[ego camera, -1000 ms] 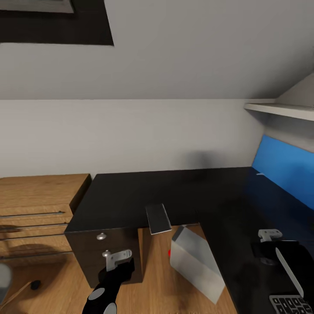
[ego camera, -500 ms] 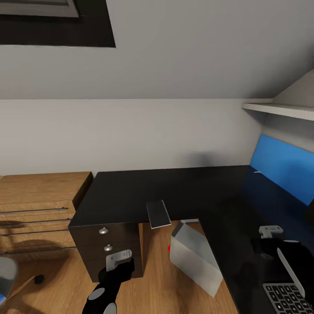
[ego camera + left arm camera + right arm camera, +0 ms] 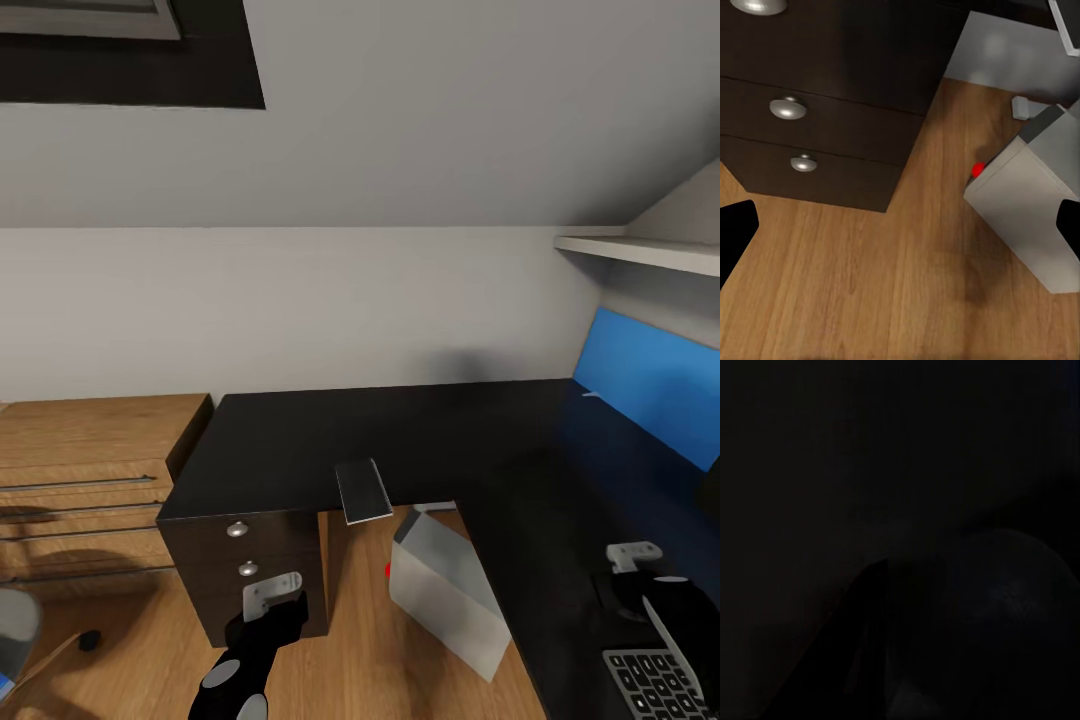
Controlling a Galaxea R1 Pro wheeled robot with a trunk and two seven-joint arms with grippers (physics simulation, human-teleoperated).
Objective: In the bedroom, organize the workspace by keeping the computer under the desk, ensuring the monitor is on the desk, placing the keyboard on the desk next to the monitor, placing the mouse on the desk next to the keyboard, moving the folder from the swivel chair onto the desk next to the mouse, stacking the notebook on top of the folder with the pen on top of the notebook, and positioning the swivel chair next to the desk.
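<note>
The desk (image 3: 430, 440) has a glossy black L-shaped top. The light grey computer (image 3: 445, 595) stands tilted on the floor under its inner corner, red dot showing, and appears as the computer (image 3: 1035, 202) in the left wrist view. A small dark grey notebook (image 3: 363, 491) overhangs the desk edge above it. The keyboard (image 3: 655, 685) lies on the desk at the lower right. My right gripper (image 3: 634, 555) hovers just beyond it; its jaws are hidden. My left gripper (image 3: 270, 603) hangs open over the wood floor, fingertips (image 3: 735, 234) wide apart. The swivel chair (image 3: 15, 625) peeks in at the lower left.
A black drawer unit (image 3: 250, 570) with round knobs stands under the desk's left end, close to my left gripper. A wooden drawer unit (image 3: 90, 480) sits left of it. A blue wall panel (image 3: 650, 385) and a white shelf (image 3: 640, 250) lie to the right.
The camera shifted a second ago, bringing more of the keyboard and chair into view. Since then my right gripper has drawn slightly nearer to me over the desk.
</note>
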